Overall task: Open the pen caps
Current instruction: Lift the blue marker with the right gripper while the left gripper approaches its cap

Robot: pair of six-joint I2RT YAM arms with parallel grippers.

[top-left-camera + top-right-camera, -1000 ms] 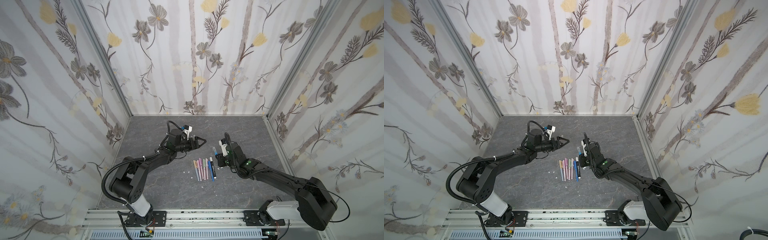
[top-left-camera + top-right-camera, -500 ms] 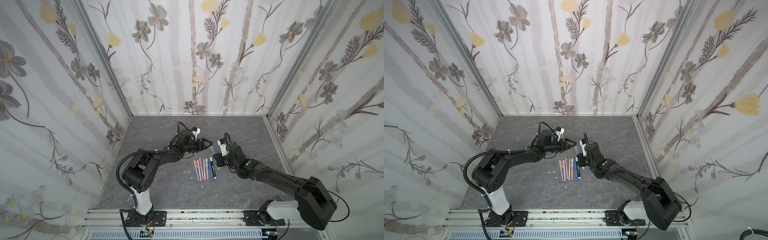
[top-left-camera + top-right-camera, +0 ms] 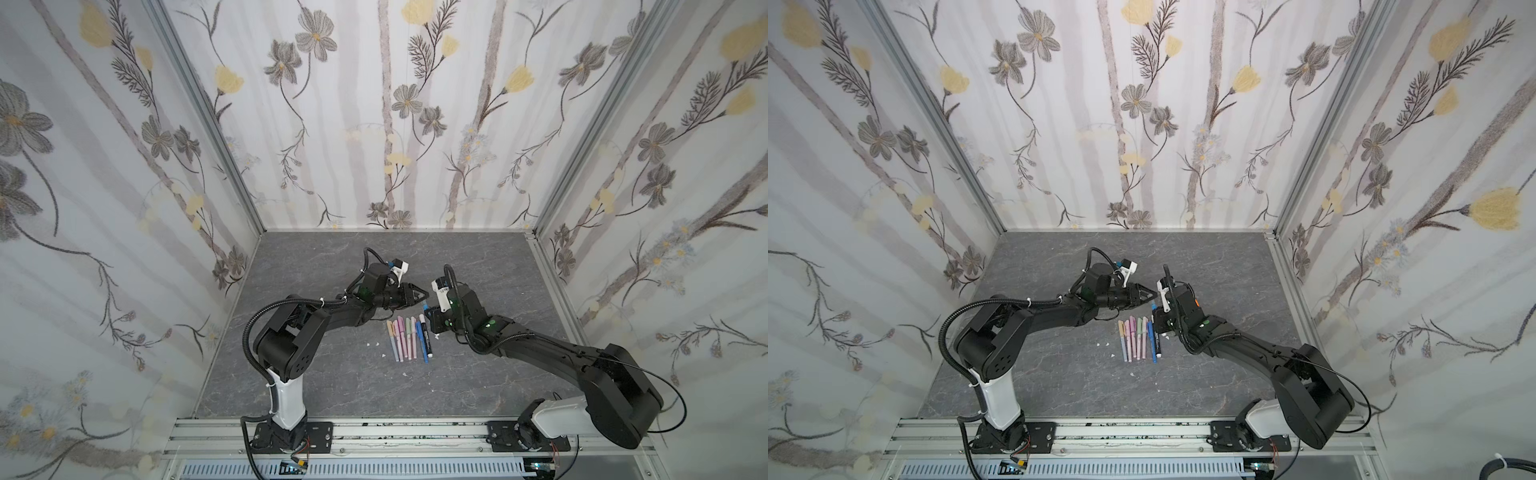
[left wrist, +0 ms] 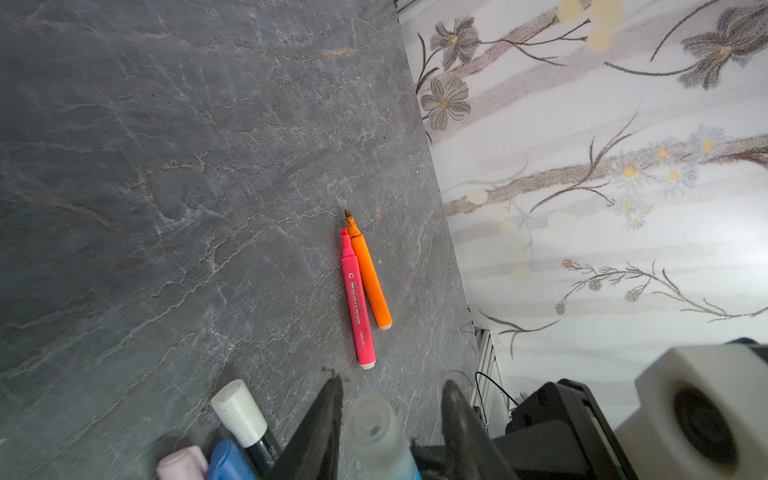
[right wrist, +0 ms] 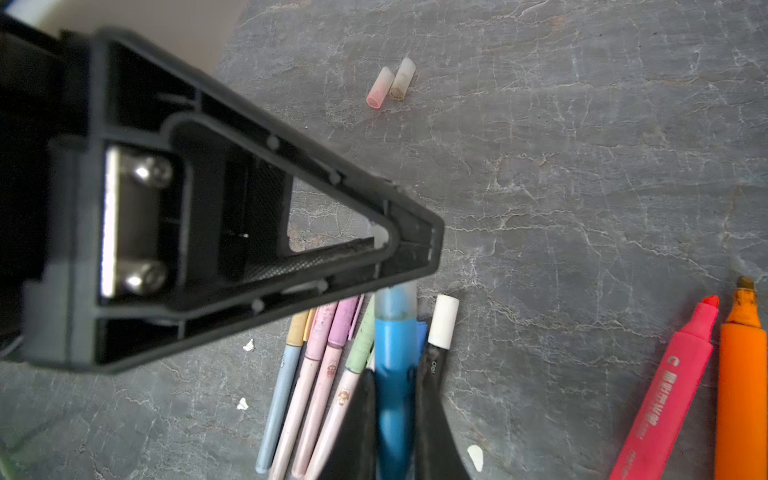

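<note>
Blue pen (image 5: 395,340) clamped by right tool (image 5: 395,370); its frosted cap (image 4: 372,428) straddled by left tool (image 4: 392,382), jaws parted, gaps seen.

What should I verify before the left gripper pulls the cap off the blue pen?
1. Hold: right gripper shut on the blue pen barrel: ok.
2. Seating: frosted cap is on the pen: ok.
3. Alignment: cap sits inside the left gripper: ok.
4. Clamp: left gripper shut on the cap: not ok; gaps show on both sides.
5. Clearance: white-capped marker is clear of the left gripper: cannot tell; it lies close beside it.
</note>
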